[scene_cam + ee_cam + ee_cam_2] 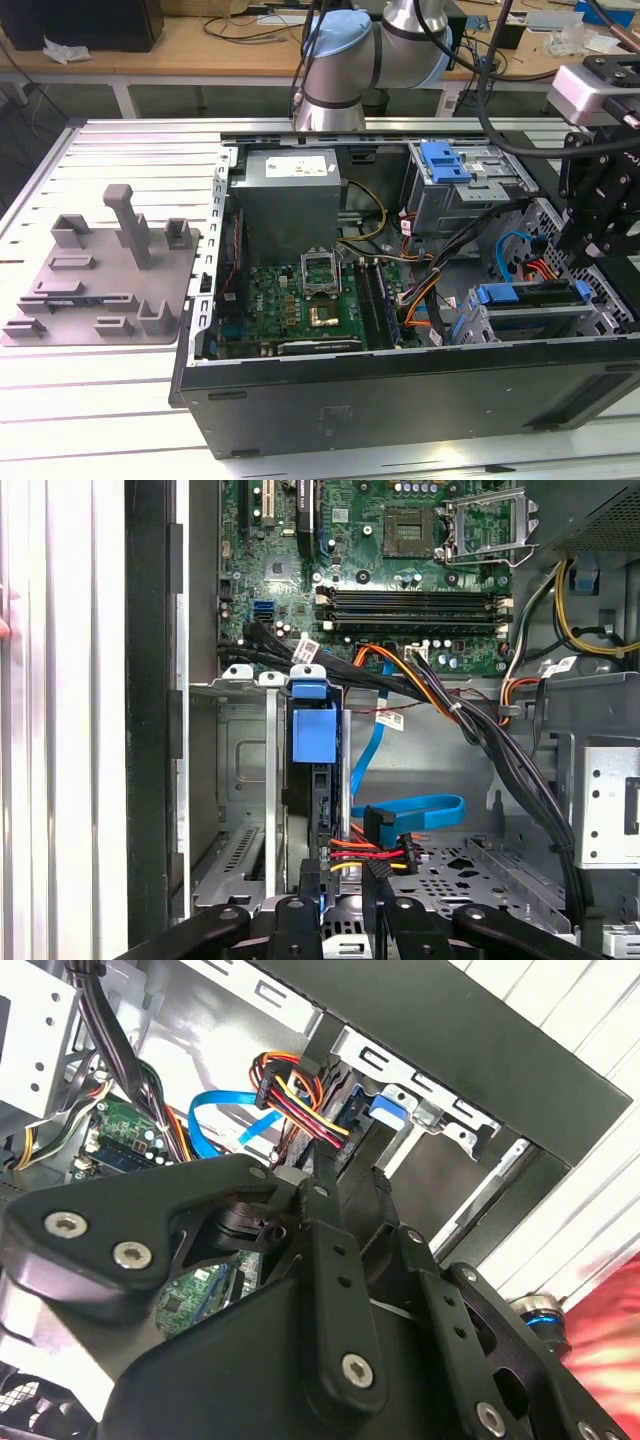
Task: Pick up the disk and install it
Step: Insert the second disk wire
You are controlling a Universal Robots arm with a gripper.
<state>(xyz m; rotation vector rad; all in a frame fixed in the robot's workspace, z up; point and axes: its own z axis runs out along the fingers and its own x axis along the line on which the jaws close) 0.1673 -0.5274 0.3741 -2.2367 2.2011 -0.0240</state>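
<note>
Open desktop tower case (400,400) lies on its side on a slatted aluminium table (130,170), motherboard (300,300) facing up, grey power supply (290,195) toward the back. Grey plastic fixture plate (95,275) with posts sits on the table at the exterior view's left, just beside the case. Upper metal drive cage (465,190) carries a blue plastic bracket (445,160) on top. The disk (530,296) with its blue carrier frame sits in the lower drive bay (520,320) at the case's front corner, exterior view's right; in the first wrist view it (314,780) stands edge-on in the bay slot, blue tab (314,735) at its end, metal bay walls (240,780) on either side. Gripper (585,255) hangs over that bay at the exterior view's right, black linkage reaching down just beside the disk's end. In the first wrist view the gripper (342,895) has its two fingers (310,895) part open above the case near the disk's end, near the red-yellow-black power connector (375,855) and blue SATA cable (410,815); the fingers are not clamping the disk, though whether they straddle it can't be told. Second wrist view gives black gripper links (330,1290) up close, the bundle of power wires (295,1095) and a blue cable (215,1120) past them.
</note>
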